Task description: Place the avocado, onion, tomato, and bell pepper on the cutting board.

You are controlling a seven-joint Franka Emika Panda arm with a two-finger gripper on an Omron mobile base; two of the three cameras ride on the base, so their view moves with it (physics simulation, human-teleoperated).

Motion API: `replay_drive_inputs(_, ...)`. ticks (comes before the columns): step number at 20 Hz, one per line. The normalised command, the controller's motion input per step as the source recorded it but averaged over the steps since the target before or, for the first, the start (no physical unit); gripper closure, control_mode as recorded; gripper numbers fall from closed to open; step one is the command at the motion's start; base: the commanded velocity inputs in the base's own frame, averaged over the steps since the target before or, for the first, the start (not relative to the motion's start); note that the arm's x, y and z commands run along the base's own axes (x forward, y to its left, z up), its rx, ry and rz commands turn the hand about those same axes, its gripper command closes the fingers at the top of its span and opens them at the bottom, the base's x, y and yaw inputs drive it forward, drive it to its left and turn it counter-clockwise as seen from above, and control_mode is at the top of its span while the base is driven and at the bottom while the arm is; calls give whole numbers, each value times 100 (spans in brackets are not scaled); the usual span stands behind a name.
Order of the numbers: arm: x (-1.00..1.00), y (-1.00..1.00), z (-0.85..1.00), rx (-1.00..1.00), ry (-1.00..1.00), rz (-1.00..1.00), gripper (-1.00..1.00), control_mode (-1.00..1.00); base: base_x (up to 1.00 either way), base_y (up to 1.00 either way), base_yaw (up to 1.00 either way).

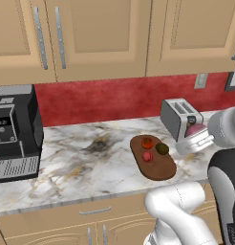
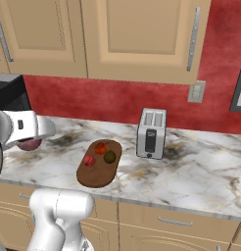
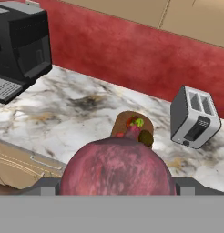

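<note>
The hand (image 3: 116, 193) is clamped on the onion (image 3: 116, 168), which sits big and pinkish-purple right in front of the hand camera. The hand is up in the air, on the near side of the cutting board (image 1: 160, 167). Past the onion and lower down, the board lies on the bench (image 1: 81, 162), so the onion has to go forward and down. On the board already sit two red balls and the dark avocado (image 1: 162, 149). Farther back stands the toaster (image 3: 195, 117).
</note>
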Motion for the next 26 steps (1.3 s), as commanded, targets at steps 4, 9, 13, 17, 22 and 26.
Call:
replay_drive_inputs(4,-4,-19,0,0,11,-7,100,-100,0,0,0)
replay_drive_inputs(9,0,-24,-5,0,14,-3,100,-100,0,0,0)
replay_drive_inputs(13,0,-12,-21,0,9,0,100,-100,0,0,0)
replay_drive_inputs(17,0,-3,-33,0,0,0,100,-100,0,0,0)
replay_drive_inputs(22,3,-10,-33,0,0,0,100,-100,0,0,0)
replay_drive_inputs(26,7,-16,-23,0,0,0,100,-100,0,0,0)
